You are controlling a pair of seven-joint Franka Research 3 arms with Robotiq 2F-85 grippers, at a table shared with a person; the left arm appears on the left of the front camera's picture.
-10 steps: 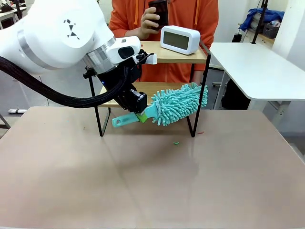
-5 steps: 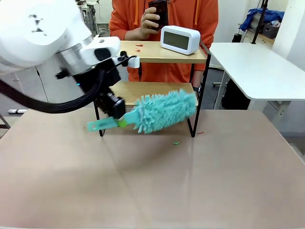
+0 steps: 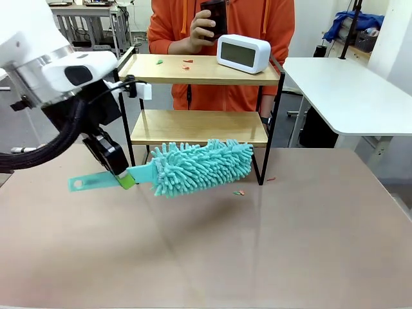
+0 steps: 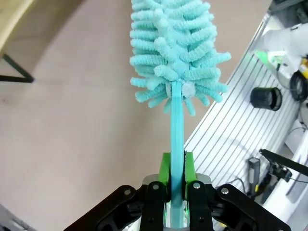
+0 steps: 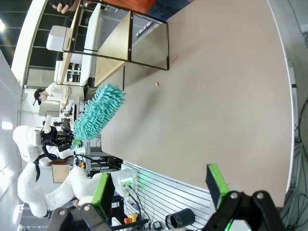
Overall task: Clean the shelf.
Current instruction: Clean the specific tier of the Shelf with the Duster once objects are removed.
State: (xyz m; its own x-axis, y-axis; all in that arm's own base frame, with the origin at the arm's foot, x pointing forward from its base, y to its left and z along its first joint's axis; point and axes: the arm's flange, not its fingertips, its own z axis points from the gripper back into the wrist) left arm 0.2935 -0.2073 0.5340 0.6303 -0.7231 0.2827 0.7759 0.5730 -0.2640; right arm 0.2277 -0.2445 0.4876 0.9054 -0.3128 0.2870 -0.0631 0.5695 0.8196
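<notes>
The shelf (image 3: pixel 199 127), two light wooden boards in a thin black frame, stands at the far middle of the table; it lies sideways at the top of the right wrist view (image 5: pixel 120 43). My left gripper (image 3: pixel 123 177) is shut on the flat handle of a teal fluffy duster (image 3: pixel 199 167), held level just in front of the shelf's lower board and above the table. In the left wrist view the green pads (image 4: pixel 165 174) clamp the duster handle (image 4: pixel 177 130). My right gripper (image 5: pixel 161 185) is open and holds nothing. Small red and green scraps (image 3: pixel 187 63) lie on the top board.
A white digital clock (image 3: pixel 243 53) stands on the top board. Behind the shelf a person in orange (image 3: pixel 222 26) holds a dark phone. Tiny scraps (image 3: pixel 238 192) lie on the brown table in front of the shelf. A white table (image 3: pixel 347 90) stands at the right.
My left arm has pulled back to the left, drawing the duster out of the shelf's lower tier. More scraps now lie on the table by the shelf's right leg.
</notes>
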